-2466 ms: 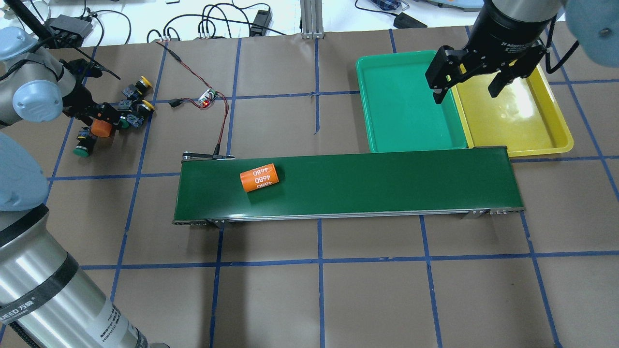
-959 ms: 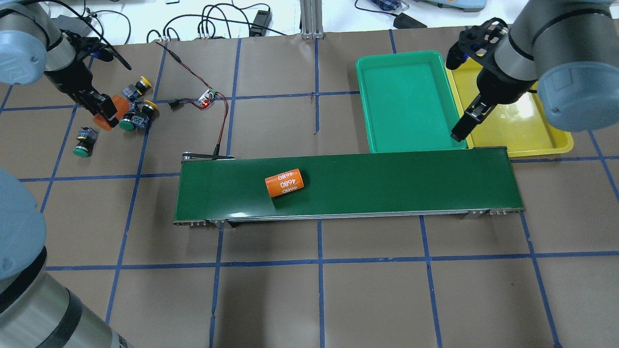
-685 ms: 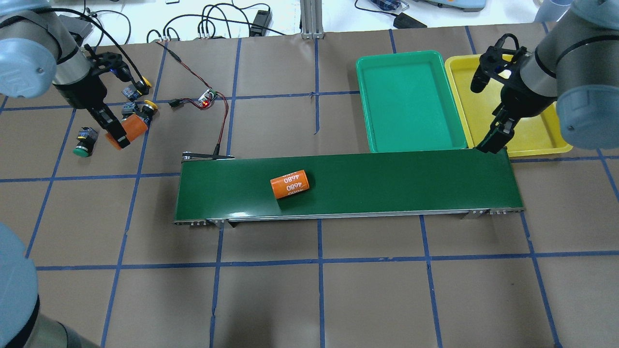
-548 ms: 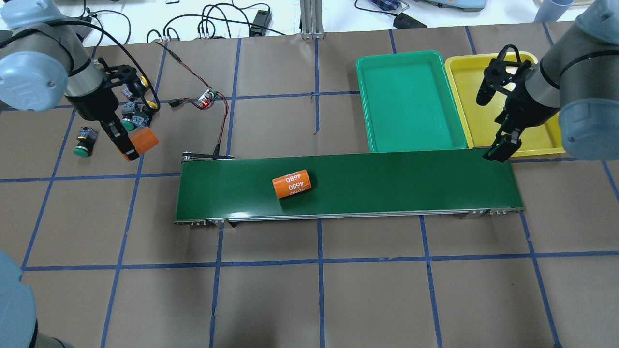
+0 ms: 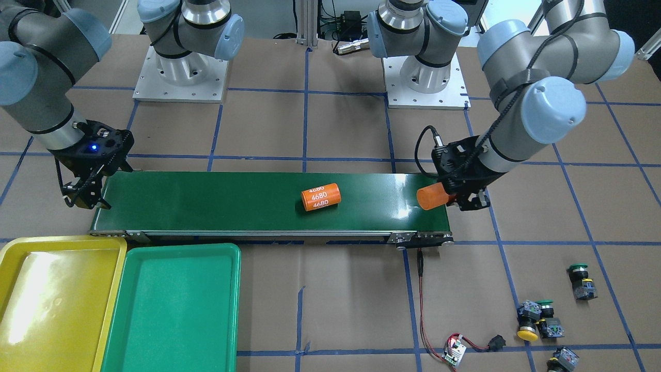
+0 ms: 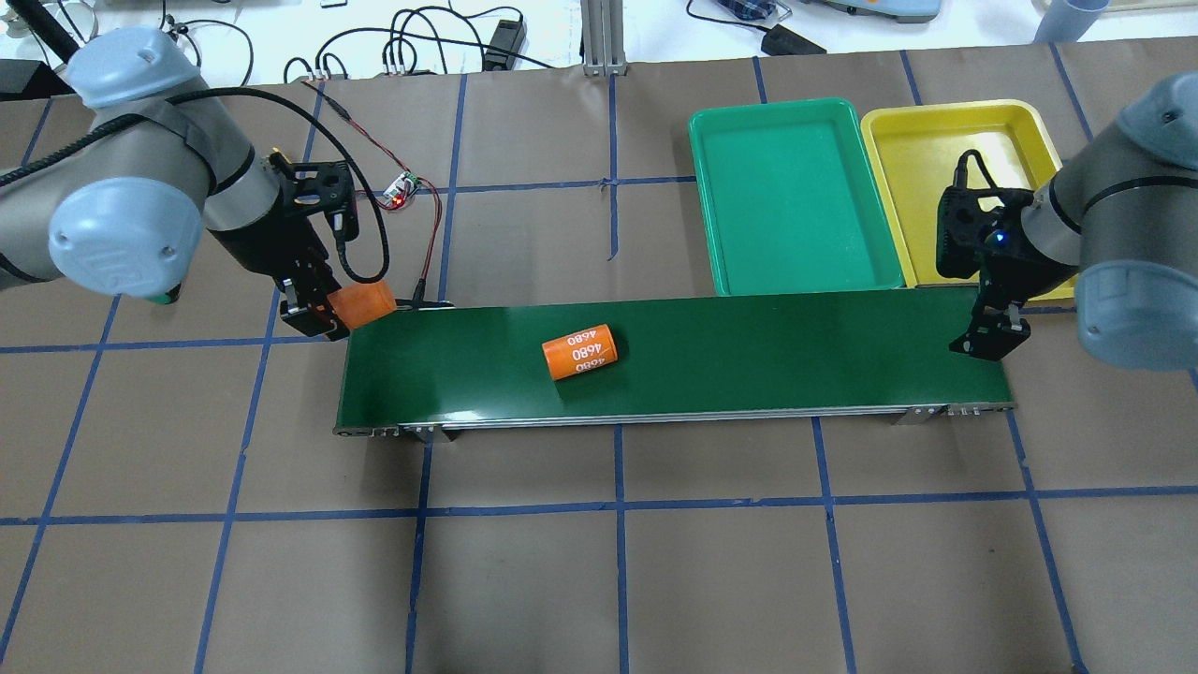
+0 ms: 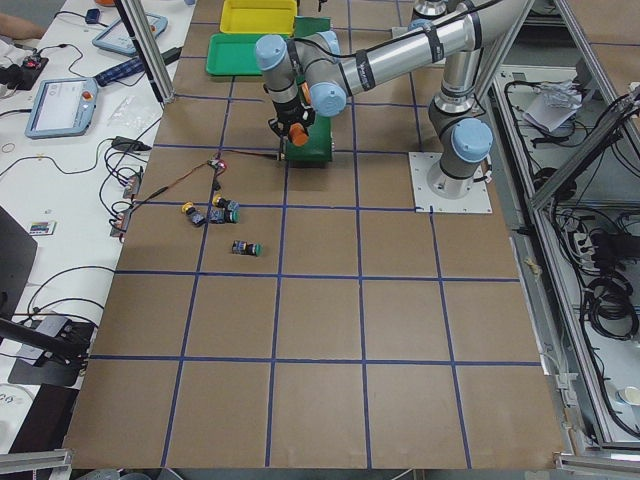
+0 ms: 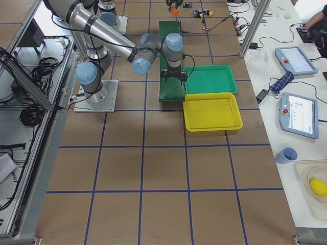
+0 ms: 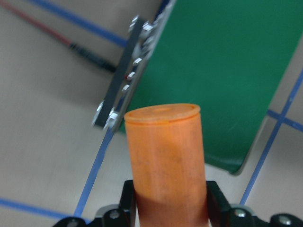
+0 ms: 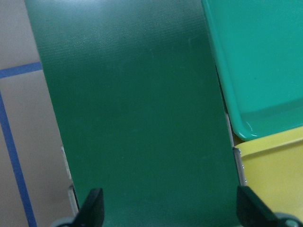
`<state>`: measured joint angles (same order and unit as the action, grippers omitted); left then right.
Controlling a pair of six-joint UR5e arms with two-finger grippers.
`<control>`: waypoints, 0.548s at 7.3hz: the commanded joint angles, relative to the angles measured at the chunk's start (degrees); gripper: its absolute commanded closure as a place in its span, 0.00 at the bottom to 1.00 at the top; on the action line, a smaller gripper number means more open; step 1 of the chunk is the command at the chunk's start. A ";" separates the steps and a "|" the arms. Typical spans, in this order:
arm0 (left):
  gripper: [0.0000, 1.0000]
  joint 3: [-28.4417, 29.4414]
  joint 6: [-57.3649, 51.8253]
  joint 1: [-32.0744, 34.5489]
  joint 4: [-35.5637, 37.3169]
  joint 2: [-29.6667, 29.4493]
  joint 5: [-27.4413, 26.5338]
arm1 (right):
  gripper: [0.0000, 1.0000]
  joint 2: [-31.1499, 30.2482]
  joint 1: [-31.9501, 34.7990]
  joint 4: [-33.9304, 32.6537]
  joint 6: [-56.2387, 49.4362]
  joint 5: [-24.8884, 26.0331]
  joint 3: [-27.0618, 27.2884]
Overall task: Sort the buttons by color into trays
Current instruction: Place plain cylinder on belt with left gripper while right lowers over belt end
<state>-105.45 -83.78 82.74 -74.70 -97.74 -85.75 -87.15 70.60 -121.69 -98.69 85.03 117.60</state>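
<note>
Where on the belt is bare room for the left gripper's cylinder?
The belt is bare from the held cylinder at its left end to the lying cylinder, and, longer, from there to the right gripper. The green tray and yellow tray are empty. Crowded: the buttons near the circuit board.

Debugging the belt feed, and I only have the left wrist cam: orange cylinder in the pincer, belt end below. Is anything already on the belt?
Observer: Yes. A second orange cylinder, marked 4680, lies about midway along the conveyor belt, well clear of the held cylinder.
Operator: Where's the right pincer?
Observer: The right pincer hovers over the belt's other end, near the yellow tray, open and holding nothing.
Operator: Any buttons sorted?
Observer: None in that tray or in the green tray. The buttons lie on the table near the circuit board.
</note>
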 commanded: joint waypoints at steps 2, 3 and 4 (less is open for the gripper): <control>1.00 -8.62 -1.91 4.97 13.69 1.85 0.93 | 0.00 1.72 1.73 -0.12 -6.87 0.48 -0.26; 1.00 -8.80 -3.22 5.41 13.88 2.11 0.50 | 0.00 2.07 4.52 -0.21 -6.61 0.66 -0.44; 1.00 -9.41 -3.76 5.41 14.05 2.20 0.67 | 0.00 2.07 5.51 -0.21 -6.69 1.18 -0.44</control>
<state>-114.00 -86.53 87.88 -61.46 -95.71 -85.12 -85.25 74.21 -121.87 -105.22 85.74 117.27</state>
